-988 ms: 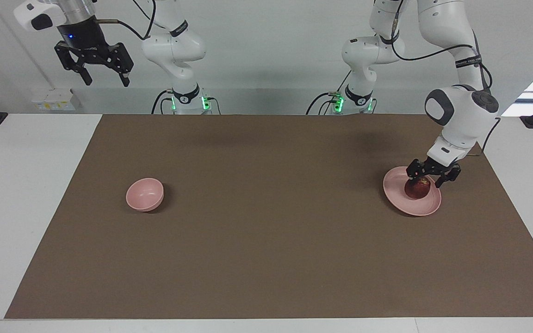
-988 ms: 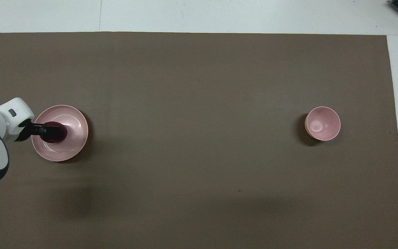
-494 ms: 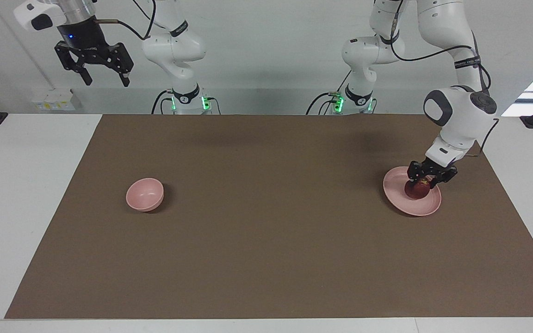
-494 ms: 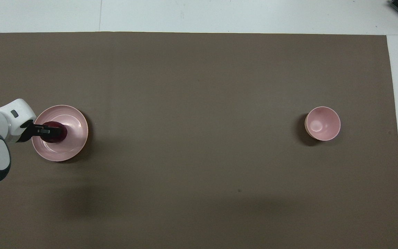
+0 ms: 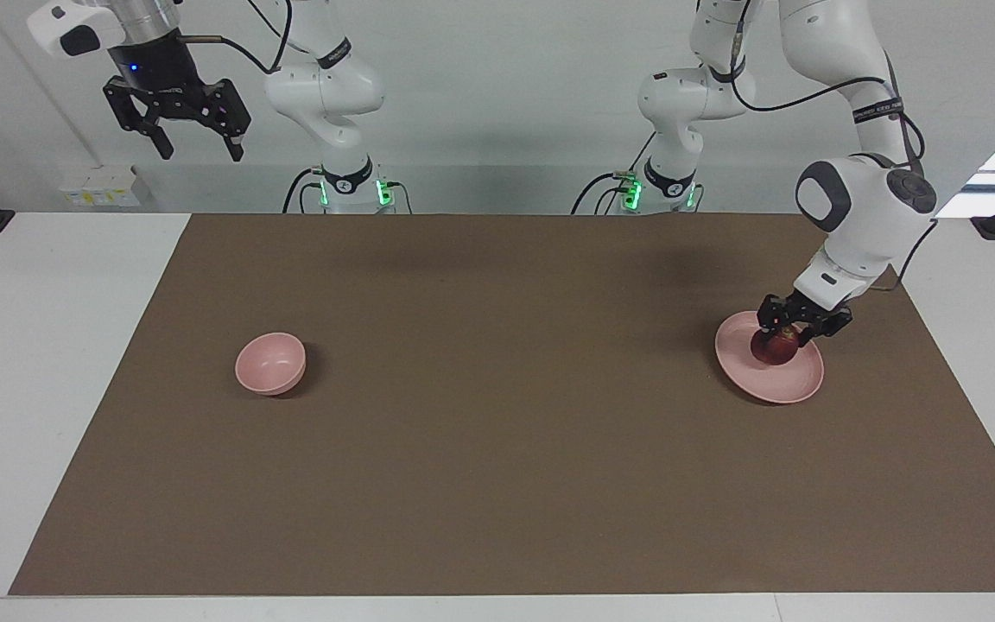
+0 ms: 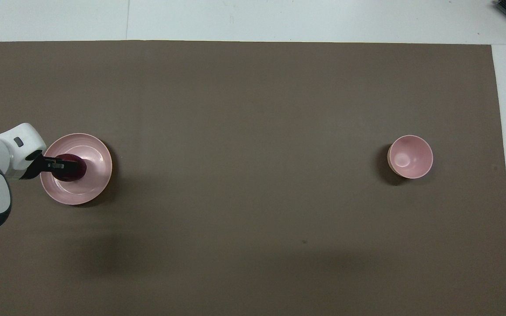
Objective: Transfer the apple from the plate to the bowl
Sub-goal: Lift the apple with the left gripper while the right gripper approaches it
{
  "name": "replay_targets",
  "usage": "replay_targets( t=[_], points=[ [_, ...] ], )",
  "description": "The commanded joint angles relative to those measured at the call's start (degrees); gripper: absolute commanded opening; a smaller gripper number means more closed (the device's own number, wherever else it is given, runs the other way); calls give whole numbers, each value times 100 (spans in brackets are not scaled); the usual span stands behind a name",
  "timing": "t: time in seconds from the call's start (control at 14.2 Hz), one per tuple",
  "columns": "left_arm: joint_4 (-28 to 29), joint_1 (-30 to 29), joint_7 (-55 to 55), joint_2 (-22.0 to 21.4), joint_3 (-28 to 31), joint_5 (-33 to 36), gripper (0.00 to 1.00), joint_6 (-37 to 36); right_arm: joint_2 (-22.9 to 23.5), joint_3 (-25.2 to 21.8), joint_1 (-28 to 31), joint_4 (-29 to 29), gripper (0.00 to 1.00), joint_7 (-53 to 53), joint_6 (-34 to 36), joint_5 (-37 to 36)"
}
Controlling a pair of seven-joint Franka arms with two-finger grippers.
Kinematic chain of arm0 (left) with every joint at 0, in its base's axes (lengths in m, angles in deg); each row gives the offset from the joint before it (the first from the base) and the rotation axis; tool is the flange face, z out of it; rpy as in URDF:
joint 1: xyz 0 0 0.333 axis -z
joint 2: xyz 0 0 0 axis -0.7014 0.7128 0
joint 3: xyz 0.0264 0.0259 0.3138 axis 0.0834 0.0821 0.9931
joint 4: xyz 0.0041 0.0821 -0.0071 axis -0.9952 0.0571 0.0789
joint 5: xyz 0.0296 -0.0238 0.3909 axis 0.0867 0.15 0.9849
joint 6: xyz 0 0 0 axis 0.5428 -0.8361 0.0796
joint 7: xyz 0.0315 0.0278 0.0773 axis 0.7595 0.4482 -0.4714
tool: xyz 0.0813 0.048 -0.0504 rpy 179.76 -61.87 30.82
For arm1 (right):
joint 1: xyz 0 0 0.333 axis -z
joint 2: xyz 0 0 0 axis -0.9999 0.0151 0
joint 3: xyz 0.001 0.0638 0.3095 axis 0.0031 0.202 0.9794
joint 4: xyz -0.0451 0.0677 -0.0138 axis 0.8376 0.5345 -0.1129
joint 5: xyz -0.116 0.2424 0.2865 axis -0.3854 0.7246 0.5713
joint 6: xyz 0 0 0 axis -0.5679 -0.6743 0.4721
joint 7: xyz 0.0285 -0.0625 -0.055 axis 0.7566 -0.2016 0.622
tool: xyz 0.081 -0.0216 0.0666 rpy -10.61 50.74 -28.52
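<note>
Apple (image 5: 776,347) half hidden by left pincer (image 5: 787,335) clamping it.

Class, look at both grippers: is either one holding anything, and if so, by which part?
The left gripper is shut on the apple, gripping its upper sides from above, over the plate. The right gripper waits open, holding nothing.

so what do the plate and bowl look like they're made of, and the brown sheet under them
The plate and bowl: probably plastic or melamine, uniformly pale pink with a soft satin sheen; glazed ceramic is possible. The brown sheet: matte, flat and glare-free, likely paper or card.
</note>
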Motion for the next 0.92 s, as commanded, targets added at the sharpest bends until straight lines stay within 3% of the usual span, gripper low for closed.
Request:
replay_targets(
  t=[0.0,0.21,0.42,0.85],
  points=[
    [-384,28,-86,-340,-109,-238,0,-795,-124,105,14,-133,100,-425,31,40],
    [-393,37,-182,-604,-355,-1405,0,-1165,-124,97,14,-493,100,-400,23,354],
    [-437,28,-953,-666,-820,-2267,0,-1148,-115,96,23,-844,100,-286,23,873],
    [-473,28,-1299,-675,-1576,-4305,0,-1104,-37,105,-179,-1513,100,1057,-355,2269]
  ],
)
